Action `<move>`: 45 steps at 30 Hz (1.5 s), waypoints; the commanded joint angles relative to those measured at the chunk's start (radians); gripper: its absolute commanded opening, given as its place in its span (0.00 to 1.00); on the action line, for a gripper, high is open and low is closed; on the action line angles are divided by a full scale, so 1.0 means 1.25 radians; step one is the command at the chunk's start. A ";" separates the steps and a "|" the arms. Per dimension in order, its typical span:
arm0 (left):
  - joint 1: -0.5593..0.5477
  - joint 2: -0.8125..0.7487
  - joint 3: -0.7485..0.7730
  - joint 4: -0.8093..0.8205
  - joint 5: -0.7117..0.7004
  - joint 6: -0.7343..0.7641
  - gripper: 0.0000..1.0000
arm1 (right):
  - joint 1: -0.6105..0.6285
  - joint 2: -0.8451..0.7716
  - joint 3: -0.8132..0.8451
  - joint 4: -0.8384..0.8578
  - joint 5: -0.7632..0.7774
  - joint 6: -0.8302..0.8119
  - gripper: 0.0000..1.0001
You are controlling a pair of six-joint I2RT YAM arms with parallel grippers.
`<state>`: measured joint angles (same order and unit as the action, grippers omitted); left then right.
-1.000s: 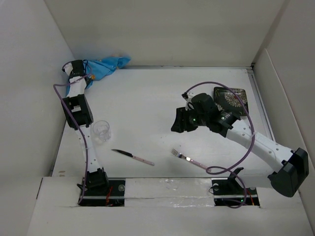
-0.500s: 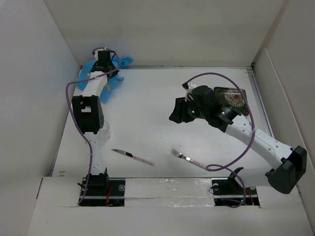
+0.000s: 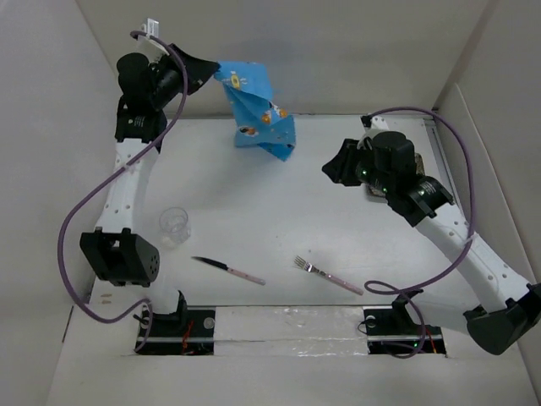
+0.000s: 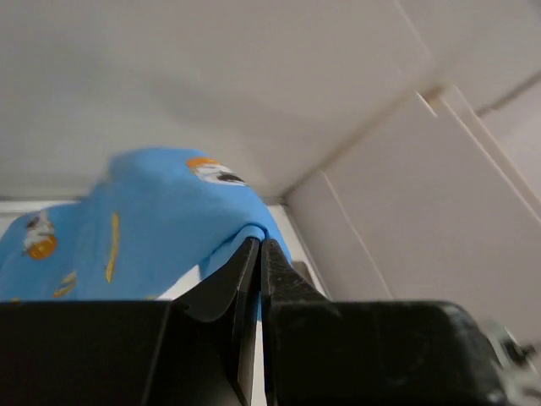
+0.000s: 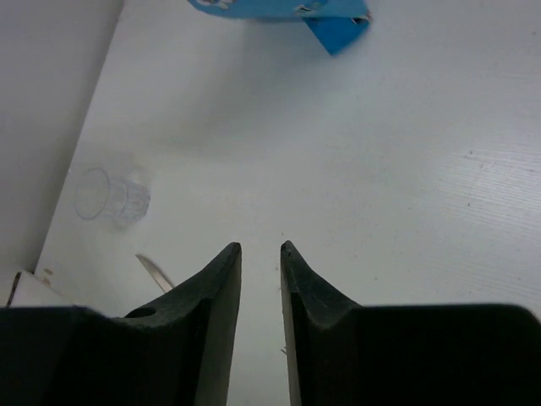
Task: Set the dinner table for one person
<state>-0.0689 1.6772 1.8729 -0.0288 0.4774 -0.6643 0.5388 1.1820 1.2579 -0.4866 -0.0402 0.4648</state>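
My left gripper is raised high at the back left and is shut on a corner of the blue cloth with cartoon prints. The cloth hangs down and its lower end is in the air above the white dinner table. In the left wrist view the jaws pinch a fold of the cloth. My right gripper is slightly open and empty above the table's right middle; in its wrist view only bare table shows between the jaws. A clear glass, a knife and a fork lie near the front.
White walls enclose the table on the left, back and right. The right arm covers the back right area, hiding what lies under it. The right wrist view shows the glass, the knife tip and the cloth's lower end.
My left arm has lifted the blue cloth from the back left corner up and to the right. My right arm has moved back and right, over the dark patterned plate.
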 commanded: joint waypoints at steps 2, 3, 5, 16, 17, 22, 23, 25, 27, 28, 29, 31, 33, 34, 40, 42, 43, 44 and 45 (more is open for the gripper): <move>0.015 -0.103 -0.233 0.297 0.241 -0.190 0.00 | -0.011 -0.037 0.038 0.036 0.055 0.016 0.42; 0.028 -0.128 -0.306 0.298 0.251 -0.191 0.00 | -0.019 -0.034 0.034 0.032 0.060 0.021 0.50; 0.060 -0.143 -0.388 0.394 0.256 -0.202 0.00 | -0.019 -0.031 0.016 0.046 0.079 0.025 0.58; 0.170 0.148 -0.405 0.458 0.293 -0.230 0.00 | -0.086 0.171 -0.091 0.114 0.078 0.048 0.07; 0.170 0.165 -0.395 0.468 0.294 -0.239 0.00 | -0.094 0.193 -0.091 0.123 0.080 0.048 0.00; 0.188 0.198 -0.386 0.477 0.304 -0.244 0.00 | -0.094 0.387 -0.011 0.118 0.101 0.060 0.31; 0.188 0.197 -0.389 0.470 0.309 -0.238 0.00 | -0.094 0.413 0.006 0.118 0.107 0.069 0.42; 0.196 0.186 -0.417 0.478 0.324 -0.236 0.00 | -0.094 0.495 0.051 0.118 0.097 0.098 0.61; 0.196 0.180 -0.435 0.488 0.331 -0.236 0.00 | -0.094 0.545 0.083 0.114 0.075 0.135 0.65; 0.196 0.176 -0.440 0.487 0.335 -0.232 0.00 | -0.094 0.584 0.106 0.117 0.063 0.145 0.66; 0.196 0.175 -0.444 0.492 0.338 -0.232 0.00 | -0.094 0.599 0.112 0.123 0.048 0.165 0.66; 0.196 0.170 -0.462 0.508 0.346 -0.238 0.00 | -0.094 0.623 0.124 0.141 0.043 0.190 0.67; 0.196 0.166 -0.472 0.530 0.351 -0.251 0.00 | -0.086 0.663 0.147 0.150 0.038 0.221 0.67; 0.196 0.166 -0.482 0.540 0.354 -0.260 0.00 | -0.086 0.681 0.158 0.145 0.007 0.229 0.67; 0.196 0.166 -0.485 0.630 0.379 -0.346 0.00 | -0.086 0.735 0.258 0.165 0.014 0.268 0.00; 0.196 0.169 -0.474 0.710 0.389 -0.426 0.00 | -0.086 0.704 0.274 0.215 0.015 0.254 0.00; 0.196 0.171 -0.455 0.741 0.391 -0.456 0.00 | -0.086 0.660 0.283 0.227 0.009 0.250 0.00; 0.189 0.173 -0.444 0.798 0.394 -0.487 0.00 | -0.086 0.633 0.292 0.238 0.011 0.235 0.00; 0.189 0.173 -0.433 0.831 0.400 -0.519 0.00 | -0.086 0.602 0.303 0.252 0.016 0.220 0.00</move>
<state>0.1711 1.9640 1.2697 0.7635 0.9283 -1.1713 0.4263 2.0903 1.5394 -0.3126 -0.0265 0.7631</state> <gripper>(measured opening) 0.007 0.013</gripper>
